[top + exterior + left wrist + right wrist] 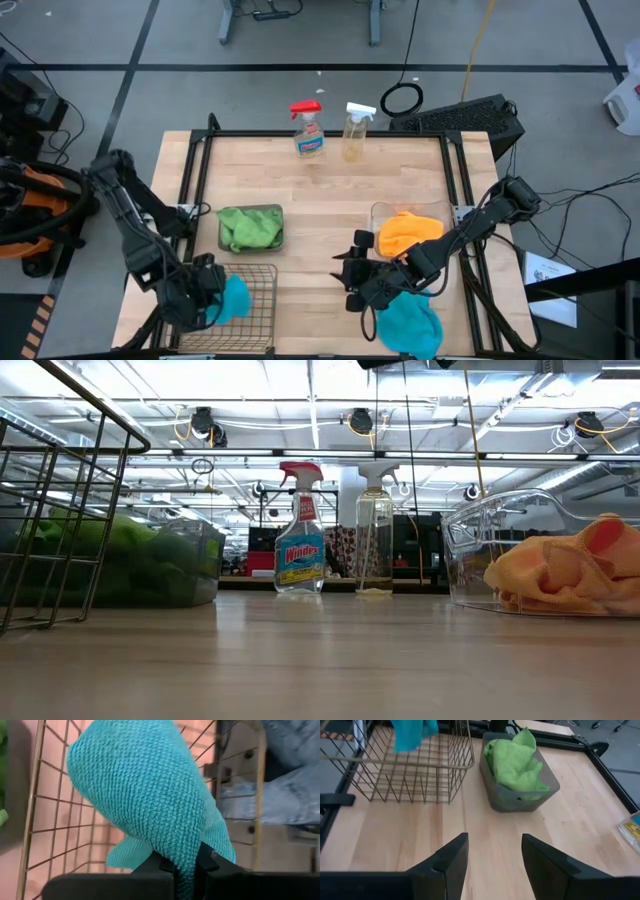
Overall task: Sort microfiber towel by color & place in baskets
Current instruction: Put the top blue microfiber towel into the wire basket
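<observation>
Left gripper [192, 870] pinches a teal towel [145, 795] above the wire basket [262, 300] at near left – evidently to drop it in – while the right gripper [492, 855], fingers apart and empty, waits beside the second teal towel [410, 325] at near right.

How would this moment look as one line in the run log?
left gripper: jaws shut on teal towel, over wire basket | right gripper: jaws open, empty, above table | second teal towel: on table
</observation>
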